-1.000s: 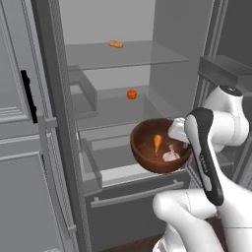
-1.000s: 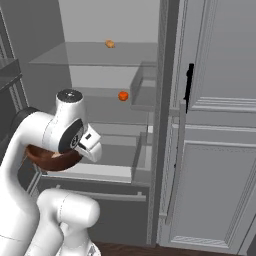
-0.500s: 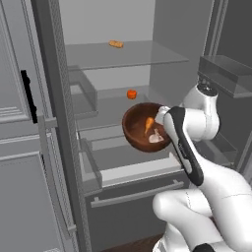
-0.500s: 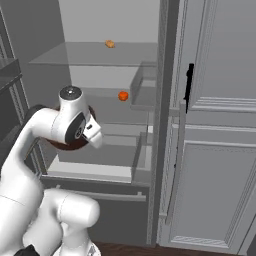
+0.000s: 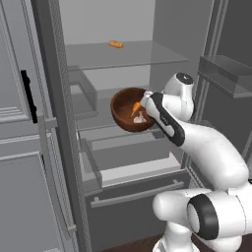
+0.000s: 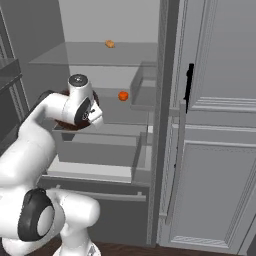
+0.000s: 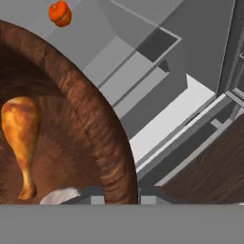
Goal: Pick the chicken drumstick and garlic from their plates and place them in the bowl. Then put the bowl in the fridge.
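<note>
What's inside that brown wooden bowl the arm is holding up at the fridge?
Inside the bowl lie an orange-brown chicken drumstick and a whitish garlic bulb. In the hand view the garlic is largely cut off at the bottom edge, and the rim hides part of the bowl's floor.
</note>
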